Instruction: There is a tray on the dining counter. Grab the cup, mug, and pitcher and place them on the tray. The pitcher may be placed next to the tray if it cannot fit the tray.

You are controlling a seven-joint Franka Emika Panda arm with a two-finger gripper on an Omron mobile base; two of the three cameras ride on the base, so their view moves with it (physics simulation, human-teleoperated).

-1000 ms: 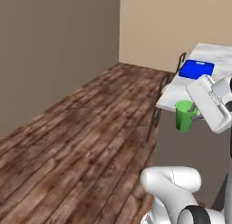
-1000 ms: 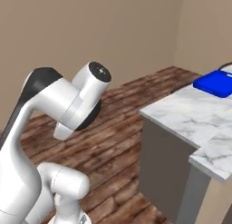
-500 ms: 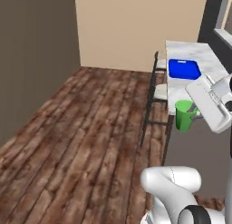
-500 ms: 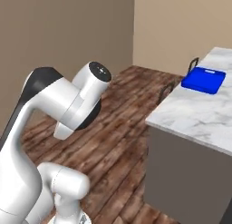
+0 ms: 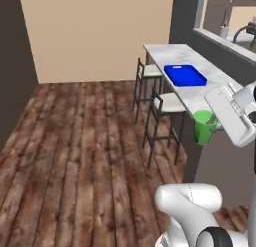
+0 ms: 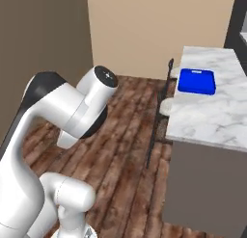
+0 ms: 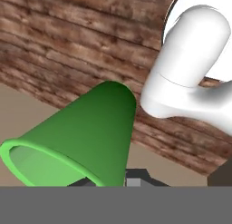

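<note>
Carrying step: the green cup [image 5: 202, 126] is held in the closed hand [image 5: 214, 125], beside the table's [image 5: 200, 93] near end. The blue tray [image 5: 185, 75] lies farther along the table; a closer approach is judged necessary before the cup is set onto it.

My left base view looks forward and down at the dining counter [image 5: 187, 56] from its stool side; right base view shares counter and tray [image 6: 197, 81]. Hand view sits close on the cup [image 7: 77, 137].
</note>
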